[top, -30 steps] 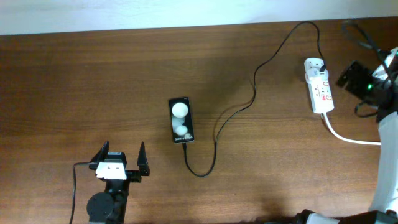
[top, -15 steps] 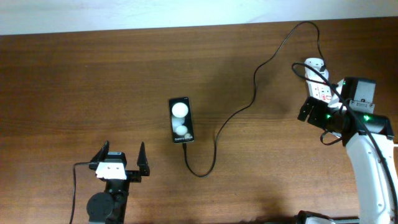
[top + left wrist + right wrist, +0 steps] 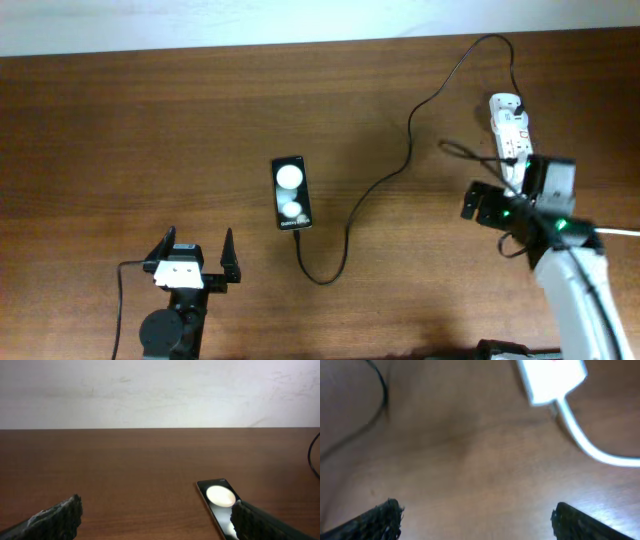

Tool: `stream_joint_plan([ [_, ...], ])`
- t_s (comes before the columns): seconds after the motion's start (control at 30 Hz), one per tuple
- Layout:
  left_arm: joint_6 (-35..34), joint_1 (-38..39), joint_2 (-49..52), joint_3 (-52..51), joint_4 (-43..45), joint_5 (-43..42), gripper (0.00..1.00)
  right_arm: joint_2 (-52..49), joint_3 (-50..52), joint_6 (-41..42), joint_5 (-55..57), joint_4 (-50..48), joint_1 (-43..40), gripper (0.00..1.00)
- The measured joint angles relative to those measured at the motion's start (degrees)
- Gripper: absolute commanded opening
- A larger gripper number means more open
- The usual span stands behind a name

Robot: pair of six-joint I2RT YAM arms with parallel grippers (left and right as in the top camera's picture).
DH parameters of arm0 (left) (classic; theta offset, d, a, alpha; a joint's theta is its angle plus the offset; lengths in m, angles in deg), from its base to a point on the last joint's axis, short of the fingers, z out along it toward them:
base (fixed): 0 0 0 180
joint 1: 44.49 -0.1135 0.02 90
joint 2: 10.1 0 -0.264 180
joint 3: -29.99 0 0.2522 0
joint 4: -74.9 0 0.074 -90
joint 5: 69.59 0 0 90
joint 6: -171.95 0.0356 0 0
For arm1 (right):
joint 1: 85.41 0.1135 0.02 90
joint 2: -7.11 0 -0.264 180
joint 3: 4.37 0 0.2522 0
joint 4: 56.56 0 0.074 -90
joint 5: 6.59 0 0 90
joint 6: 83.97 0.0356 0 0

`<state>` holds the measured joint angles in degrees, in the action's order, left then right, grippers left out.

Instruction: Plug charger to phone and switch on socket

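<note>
The phone lies mid-table, also in the left wrist view. The charger cable runs from the phone's near end in a loop, then up to a black plug in the socket. I cannot tell whether its tip is seated in the phone. My left gripper is open and empty, near and left of the phone; its fingers frame bare table. My right gripper is open and empty, just left of the socket's near end, with the cable to its left.
The socket's thick white cord runs off to the right and shows in the right wrist view. A white wall stands behind the table's far edge. The right arm covers the table's right front corner.
My right arm has swung from the far right, beside the socket, leftward and toward the front, to just left of the socket's near end. The left arm, phone and cable have not moved.
</note>
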<state>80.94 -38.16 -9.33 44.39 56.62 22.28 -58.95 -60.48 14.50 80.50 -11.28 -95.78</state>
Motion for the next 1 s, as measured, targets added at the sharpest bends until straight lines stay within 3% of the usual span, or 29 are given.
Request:
stream_joint_plan([
  [0.2,0.17,0.0,0.02,0.0,0.0,-0.02,0.99,7.43,23.63,-0.96,-1.79,-21.31,0.52,0.99],
  [0.57,0.17,0.0,0.0,0.0,0.0,-0.02,0.99,8.07,26.47,-0.94,-2.82,-27.87,0.61,0.99],
  [0.73,0.17,0.0,0.0,0.0,0.0,-0.02,0.99,8.5,28.06,-0.94,-6.43,-36.98,0.63,0.99],
  [0.9,0.17,0.0,0.0,0.0,0.0,-0.02,0.99,12.9,37.64,-0.96,-9.22,-49.83,0.63,0.99],
  [1.0,0.17,0.0,0.0,0.0,0.0,-0.02,0.99,15.08,39.85,-0.96,-9.25,-50.07,0.63,0.99],
])
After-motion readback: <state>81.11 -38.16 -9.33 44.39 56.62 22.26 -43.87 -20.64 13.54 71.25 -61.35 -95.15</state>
